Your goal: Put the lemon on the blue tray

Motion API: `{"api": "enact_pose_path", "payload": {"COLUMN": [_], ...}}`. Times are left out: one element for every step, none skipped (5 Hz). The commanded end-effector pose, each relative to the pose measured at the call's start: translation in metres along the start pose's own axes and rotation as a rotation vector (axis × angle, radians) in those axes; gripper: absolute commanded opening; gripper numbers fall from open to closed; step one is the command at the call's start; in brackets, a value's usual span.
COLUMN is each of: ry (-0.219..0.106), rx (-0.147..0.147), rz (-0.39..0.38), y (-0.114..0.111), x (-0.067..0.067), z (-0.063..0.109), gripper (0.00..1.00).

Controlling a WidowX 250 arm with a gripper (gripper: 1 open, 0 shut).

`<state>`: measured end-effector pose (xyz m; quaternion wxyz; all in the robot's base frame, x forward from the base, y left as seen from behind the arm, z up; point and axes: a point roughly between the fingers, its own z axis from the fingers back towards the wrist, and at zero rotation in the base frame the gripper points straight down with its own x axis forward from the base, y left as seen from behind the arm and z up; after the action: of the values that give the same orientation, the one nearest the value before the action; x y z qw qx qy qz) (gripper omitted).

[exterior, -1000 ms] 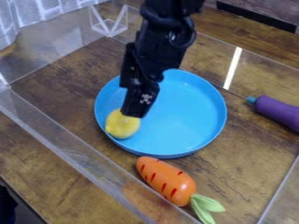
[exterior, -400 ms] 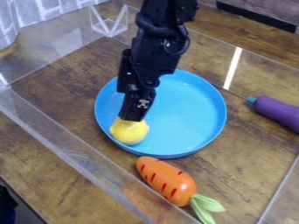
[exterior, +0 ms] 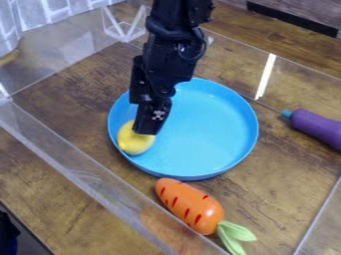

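The lemon (exterior: pixel 134 140) lies on the tray (exterior: pixel 213 125), close against the rim at the tray's lower left, a little left of the frame's centre. The gripper (exterior: pixel 151 118) hangs just above it, pointing steeply down, with its tip covering part of the fruit. I can't make out a gap between the jaws from here, but they look spread and not pressed on the lemon, so I take the gripper as open and holding nothing.

To my eye the placing is as good as done; what is left is to get clear cleanly. The lemon is egg-shaped and smooth, and sits right at the shallow rim, so a sideways brush from a finger might roll it over the edge. Best to lift straight up with the jaws wide and swing away only once the tip is well above the fruit.

The carrot (exterior: pixel 190 205) at lower centre and the purple toy (exterior: pixel 318 125) at the right edge are off the tray and not in the way.
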<state>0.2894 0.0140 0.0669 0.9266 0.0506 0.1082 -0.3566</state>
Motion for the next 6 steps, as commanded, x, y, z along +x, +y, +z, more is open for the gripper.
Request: {"api": "enact_pose_path", "payload": {"ry": [-0.045, -0.055, -0.059, -0.066, -0.073, -0.078], "rx": [0.027, 0.036, 0.036, 0.039, 0.042, 0.049], "rz": [0.029, 0.039, 0.048, 0.056, 0.055, 0.049], "y": [0.012, 0.016, 0.021, 0.025, 0.027, 0.029], "x": [0.001, -0.001, 0.0, 0.0, 0.001, 0.0], "z": [0.011, 0.014, 0.01, 0.01, 0.008, 0.009], "gripper": [1.0, 1.0, 1.0, 1.0, 0.0, 0.0]}}
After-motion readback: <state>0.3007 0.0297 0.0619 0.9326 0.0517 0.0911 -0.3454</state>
